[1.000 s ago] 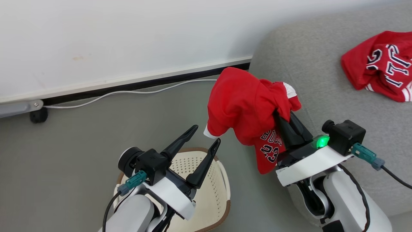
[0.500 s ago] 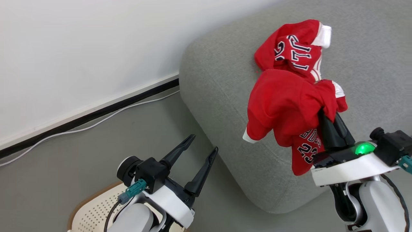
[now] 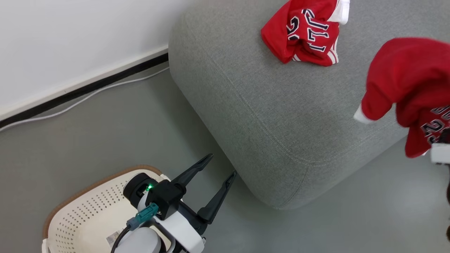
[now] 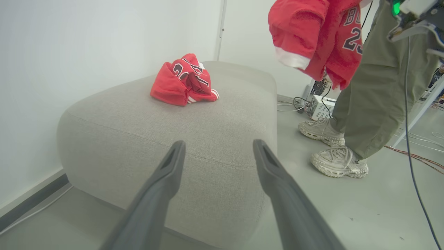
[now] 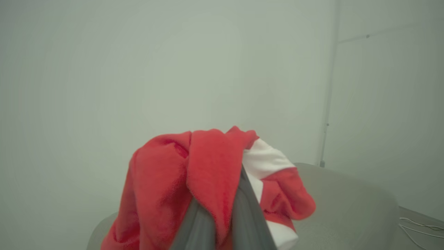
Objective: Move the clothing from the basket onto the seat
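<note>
One red piece of clothing (image 3: pixel 306 31) lies crumpled on the far part of the grey seat (image 3: pixel 267 105). A second red garment (image 3: pixel 407 80) with white trim hangs in the air over the seat's near right corner. My right gripper (image 5: pixel 229 201) is shut on it, fabric draped over both fingers. The cream basket (image 3: pixel 88 207) stands on the floor at lower left, partly hidden by my left arm. My left gripper (image 3: pixel 222 164) hovers open above the basket's right rim, pointing at the seat, nothing between its fingers (image 4: pixel 170 173).
A person's legs (image 4: pixel 374 86) and pale shoes (image 4: pixel 338 161) stand on the floor beyond the seat's right side, close to the hanging garment (image 4: pixel 312 34). A white cable (image 3: pixel 81 102) runs along the wall's base. More cables and a small box (image 4: pixel 322 106) lie behind the seat.
The head camera has swung right, so the whole picture has shifted. The right gripper has carried the hanging garment rightward against the seat, from beside the lying garment towards the near right corner. Left gripper stays open.
</note>
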{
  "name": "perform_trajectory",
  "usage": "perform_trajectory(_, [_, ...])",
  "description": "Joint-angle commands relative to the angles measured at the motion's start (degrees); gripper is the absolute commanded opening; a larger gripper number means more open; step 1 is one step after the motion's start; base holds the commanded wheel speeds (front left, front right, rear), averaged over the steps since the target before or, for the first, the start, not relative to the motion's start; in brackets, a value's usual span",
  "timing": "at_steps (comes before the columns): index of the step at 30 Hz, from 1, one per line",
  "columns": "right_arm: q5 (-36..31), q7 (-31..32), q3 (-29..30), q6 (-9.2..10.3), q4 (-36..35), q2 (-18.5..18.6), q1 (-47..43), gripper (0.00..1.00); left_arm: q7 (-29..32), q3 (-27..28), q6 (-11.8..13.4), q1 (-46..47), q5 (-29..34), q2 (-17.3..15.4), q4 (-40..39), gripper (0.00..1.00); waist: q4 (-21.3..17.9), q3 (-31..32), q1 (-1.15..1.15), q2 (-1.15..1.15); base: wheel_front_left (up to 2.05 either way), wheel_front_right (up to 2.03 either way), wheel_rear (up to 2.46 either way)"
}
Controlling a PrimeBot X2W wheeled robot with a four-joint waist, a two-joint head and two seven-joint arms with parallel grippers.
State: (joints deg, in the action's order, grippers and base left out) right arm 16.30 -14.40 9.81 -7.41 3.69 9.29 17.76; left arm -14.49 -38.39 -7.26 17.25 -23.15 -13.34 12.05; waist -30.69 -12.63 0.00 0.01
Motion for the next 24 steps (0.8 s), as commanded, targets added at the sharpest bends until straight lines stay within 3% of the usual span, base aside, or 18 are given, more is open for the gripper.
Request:
perform_trajectory(1, [-0.8, -0.6, 0.2, -0.08, -1.1, 1.4, 2.6, 0.00, -0.5, 1.5, -0.2, 2.4, 0.7, -0.9, -1.7, 1.00, 0.6, -2.4, 0.00, -0.01, 0.00, 0.00, 0.00])
perform_trajectory(5, [-3.2, -0.6, 6.7, -0.08, 0.9, 2.5, 9.9, 0.00, -0.3, -0.2, -0.2, 3.3, 0.5, -4.7, -2.9, 1.00, 2.0, -8.0, 0.00, -0.01, 0.00, 0.00, 0.00])
perform_trajectory(12, [-6.0, -0.6, 11.6, -0.08, 4.2, 4.4, 19.3, 0.00, 1.8, -1.2, -0.2, 4.9, 0.3, -10.3, -6.7, 1.00, 3.2, -15.4, 0.00, -0.01, 0.00, 0.00, 0.00])
perform_trajectory(24, [-14.6, 0.9, 21.9, -0.08, 15.7, 8.9, 35.4, 0.00, 5.5, -0.6, 0.0, 4.0, 0.5, -17.3, -13.1, 1.00, 4.3, -24.7, 0.00, -0.01, 0.00, 0.00, 0.00])
